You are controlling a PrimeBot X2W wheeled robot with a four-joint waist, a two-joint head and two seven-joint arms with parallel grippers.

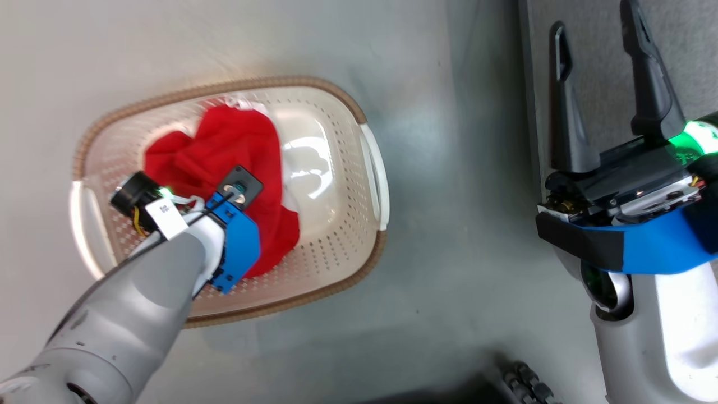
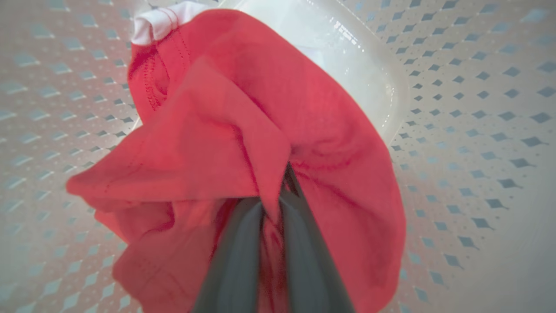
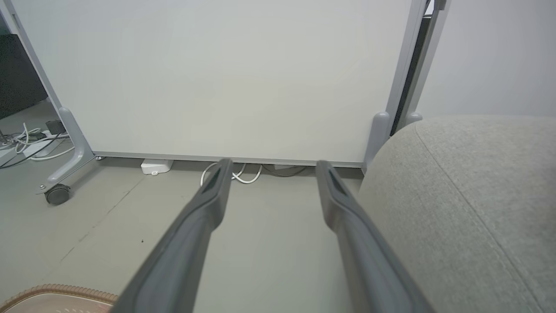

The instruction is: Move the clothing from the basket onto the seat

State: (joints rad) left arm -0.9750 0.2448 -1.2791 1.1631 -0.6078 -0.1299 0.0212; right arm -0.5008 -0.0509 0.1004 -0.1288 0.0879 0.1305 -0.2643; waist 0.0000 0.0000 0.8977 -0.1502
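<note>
The cream perforated basket (image 1: pixel 336 264) with a brown rim stands on the floor at centre-left. Red clothing (image 1: pixel 235 146) lies bunched inside it, with a strip of white lining (image 2: pixel 163 21) at its far end; no number or lettering shows. My left arm (image 1: pixel 168 269) reaches down into the basket. In the left wrist view my left gripper (image 2: pixel 278 182) is shut on a fold of the red fabric (image 2: pixel 226 130). My right gripper (image 1: pixel 594 22) hangs open and holds nothing, at the edge of the light-grey seat (image 1: pixel 695 45), which is also at the right of the right wrist view (image 3: pixel 469 195).
A white wheeled partition panel (image 3: pixel 208 74) stands ahead of the right gripper (image 3: pixel 273 169), with cables (image 3: pixel 243 174) along its base and a castor (image 3: pixel 56 193) at the left. Bare grey floor (image 1: pixel 460 168) separates basket and seat. The basket rim (image 3: pixel 56 291) peeks in low left.
</note>
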